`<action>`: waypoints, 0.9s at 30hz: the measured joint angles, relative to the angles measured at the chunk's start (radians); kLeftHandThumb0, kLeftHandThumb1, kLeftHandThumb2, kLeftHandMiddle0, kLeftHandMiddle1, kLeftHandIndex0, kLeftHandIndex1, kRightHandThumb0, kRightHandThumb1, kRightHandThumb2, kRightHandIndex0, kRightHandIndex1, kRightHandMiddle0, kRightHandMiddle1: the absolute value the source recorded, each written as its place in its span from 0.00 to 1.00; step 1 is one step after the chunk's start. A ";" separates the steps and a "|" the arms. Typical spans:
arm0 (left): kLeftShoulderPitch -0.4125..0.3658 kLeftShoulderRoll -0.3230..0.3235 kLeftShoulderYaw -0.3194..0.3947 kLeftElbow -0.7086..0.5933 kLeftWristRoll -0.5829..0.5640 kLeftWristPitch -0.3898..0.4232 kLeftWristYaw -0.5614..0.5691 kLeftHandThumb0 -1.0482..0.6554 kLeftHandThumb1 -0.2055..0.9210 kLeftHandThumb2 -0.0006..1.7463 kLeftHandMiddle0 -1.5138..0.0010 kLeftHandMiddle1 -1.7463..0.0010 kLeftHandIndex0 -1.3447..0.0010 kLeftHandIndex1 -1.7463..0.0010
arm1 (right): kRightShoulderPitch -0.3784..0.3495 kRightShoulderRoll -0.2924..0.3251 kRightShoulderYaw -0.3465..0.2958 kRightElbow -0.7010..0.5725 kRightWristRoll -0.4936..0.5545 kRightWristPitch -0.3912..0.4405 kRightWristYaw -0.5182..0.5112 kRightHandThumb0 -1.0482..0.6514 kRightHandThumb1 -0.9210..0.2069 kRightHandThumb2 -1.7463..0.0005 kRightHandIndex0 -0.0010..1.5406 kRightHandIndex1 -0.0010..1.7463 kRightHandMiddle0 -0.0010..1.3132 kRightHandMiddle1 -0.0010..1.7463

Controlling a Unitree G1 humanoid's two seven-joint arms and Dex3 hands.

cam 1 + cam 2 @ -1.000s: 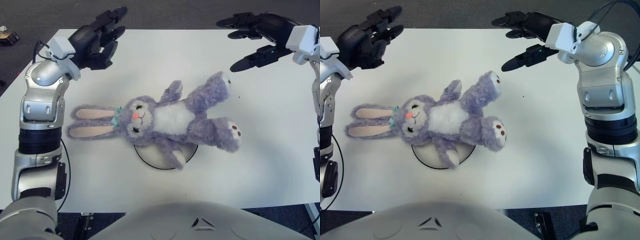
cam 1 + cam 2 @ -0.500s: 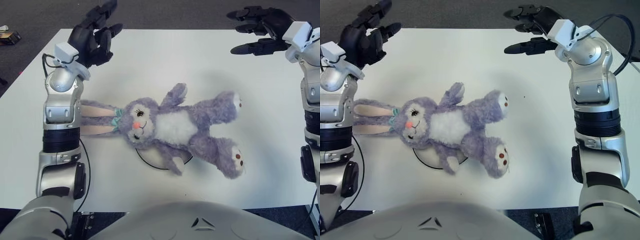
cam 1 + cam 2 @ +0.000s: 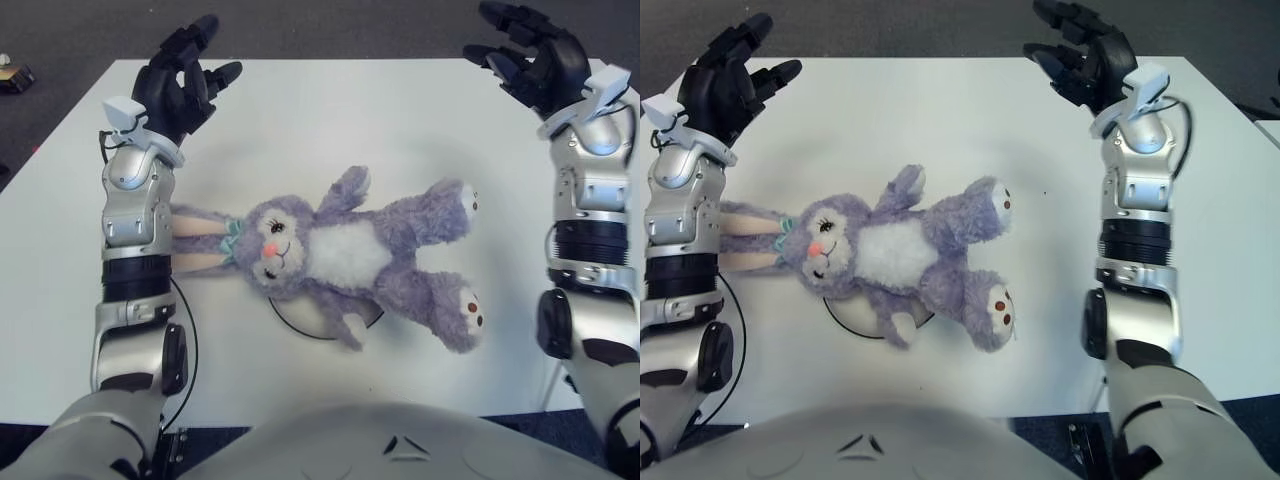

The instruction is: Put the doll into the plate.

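Note:
A purple plush bunny doll (image 3: 350, 255) with a white belly lies face up across a small white plate (image 3: 318, 322), which shows only as a dark-rimmed arc under its body. Its long ears (image 3: 195, 240) stretch left behind my left forearm, and its feet point right. My left hand (image 3: 180, 80) is raised above the far left of the table, fingers spread, holding nothing. My right hand (image 3: 530, 60) is raised at the far right, fingers spread too, well clear of the doll.
The white table (image 3: 330, 110) ends at dark floor beyond its far edge. A small object (image 3: 12, 75) lies on the floor at far left. My torso (image 3: 370, 440) fills the bottom of the view.
Both arms have pulled in toward my sides and turned upright, hands staying at about the same height with fingers closing slightly but still mostly spread. The doll has settled slightly on the plate, its upper leg a little lower than before.

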 measured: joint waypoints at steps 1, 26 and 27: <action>0.000 -0.009 0.003 0.020 0.002 -0.023 0.010 0.35 1.00 0.41 0.58 0.24 0.69 0.19 | 0.000 0.014 -0.002 0.016 0.005 -0.018 -0.004 0.60 0.00 0.85 0.39 0.72 0.25 0.81; 0.004 -0.101 0.016 0.217 0.027 -0.234 0.105 0.41 1.00 0.29 0.61 0.04 0.84 0.00 | 0.001 0.055 -0.018 0.267 -0.001 -0.197 -0.097 0.61 0.28 0.51 0.34 0.86 0.24 0.95; 0.007 -0.102 0.015 0.216 0.027 -0.234 0.105 0.41 1.00 0.29 0.61 0.03 0.84 0.00 | 0.001 0.055 -0.017 0.267 -0.008 -0.199 -0.106 0.61 0.29 0.50 0.34 0.87 0.24 0.96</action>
